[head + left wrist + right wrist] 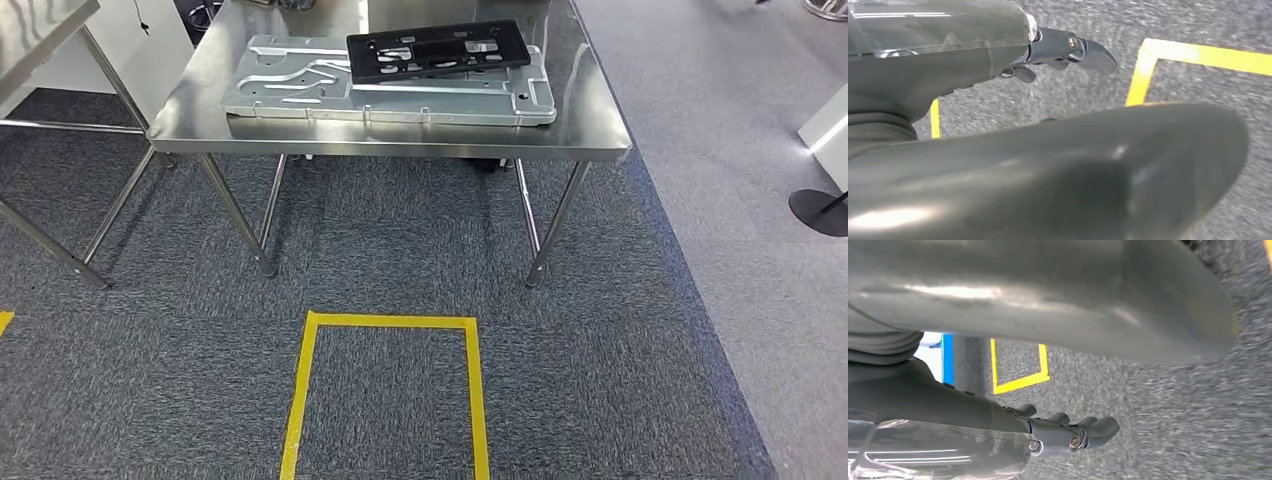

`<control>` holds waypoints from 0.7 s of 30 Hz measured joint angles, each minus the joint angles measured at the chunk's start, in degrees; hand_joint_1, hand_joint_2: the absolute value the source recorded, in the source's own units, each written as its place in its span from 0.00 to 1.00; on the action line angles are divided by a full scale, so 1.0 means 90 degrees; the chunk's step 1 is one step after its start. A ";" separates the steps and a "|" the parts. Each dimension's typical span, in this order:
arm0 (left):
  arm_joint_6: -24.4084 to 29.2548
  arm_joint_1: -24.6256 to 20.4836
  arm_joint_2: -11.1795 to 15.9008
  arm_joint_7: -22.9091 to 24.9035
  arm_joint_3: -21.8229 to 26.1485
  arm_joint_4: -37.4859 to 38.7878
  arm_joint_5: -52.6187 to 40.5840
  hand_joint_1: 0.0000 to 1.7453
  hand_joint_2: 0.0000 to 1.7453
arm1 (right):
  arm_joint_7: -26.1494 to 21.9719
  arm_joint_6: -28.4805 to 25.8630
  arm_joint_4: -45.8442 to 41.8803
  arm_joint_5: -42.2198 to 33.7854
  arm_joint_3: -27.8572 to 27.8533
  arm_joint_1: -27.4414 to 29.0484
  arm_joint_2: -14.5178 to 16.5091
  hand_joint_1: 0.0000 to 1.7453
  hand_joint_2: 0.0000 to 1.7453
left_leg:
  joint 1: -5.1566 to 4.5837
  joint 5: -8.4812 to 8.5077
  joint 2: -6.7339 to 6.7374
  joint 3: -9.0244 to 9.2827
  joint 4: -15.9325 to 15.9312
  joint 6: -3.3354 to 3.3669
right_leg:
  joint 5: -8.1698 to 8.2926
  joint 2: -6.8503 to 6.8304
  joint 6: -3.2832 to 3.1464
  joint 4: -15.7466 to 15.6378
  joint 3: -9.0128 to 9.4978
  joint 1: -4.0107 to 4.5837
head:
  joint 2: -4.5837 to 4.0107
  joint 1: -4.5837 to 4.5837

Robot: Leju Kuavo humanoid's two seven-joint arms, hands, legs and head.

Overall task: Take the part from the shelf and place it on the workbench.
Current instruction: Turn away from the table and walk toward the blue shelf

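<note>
In the head view a black flat plastic part (437,50) with several cut-outs lies on a silver machined metal plate (390,95). Both rest on the steel workbench (400,142) straight ahead. My left hand (998,155) hangs over the grey carpet with nothing in it, its dark fingers (1083,50) stretched out and apart from the thick thumb. My right hand (1013,300) also hangs over the carpet, holding nothing, its fingers (1083,432) extended.
A yellow tape rectangle (385,322) marks the carpet in front of the workbench. A second steel table (40,20) stands at the far left. At the right edge are a black round stand base (820,210) and a white box (830,130).
</note>
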 joint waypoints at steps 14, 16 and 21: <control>0.0150 0.0020 0.0025 0.0076 0.0015 0.0000 0.0046 0.00 0.00 | -0.0102 0.0029 0.0002 0.0060 0.0002 -0.0021 -0.0061 0.00 0.00 | 0.0166 -0.0611 -0.0056 -0.0472 0.1826 -0.0469 | 0.0305 -0.0052 -0.0242 -0.1662 0.0408 -0.0003 | 0.0001 0.0001; 0.0214 0.0010 0.0025 0.0111 0.0029 0.0000 0.0073 0.00 0.00 | -0.0196 0.0044 0.0002 0.0040 0.0002 -0.0024 -0.0063 0.00 0.00 | 0.0195 -0.0390 -0.0059 0.0129 0.1096 -0.0492 | 0.0355 -0.0051 -0.0181 -0.1548 0.0240 -0.0023 | 0.0001 0.0000; 0.0392 -0.0006 0.0023 0.0149 0.0094 0.0000 0.0143 0.00 0.00 | -0.0319 0.0043 0.0002 -0.0025 0.0002 -0.0041 -0.0073 0.00 0.25 | 0.0173 -0.0647 -0.0084 0.0716 0.0004 -0.0260 | 0.0448 -0.0049 0.0045 -0.1325 -0.0002 -0.0020 | 0.0001 0.0001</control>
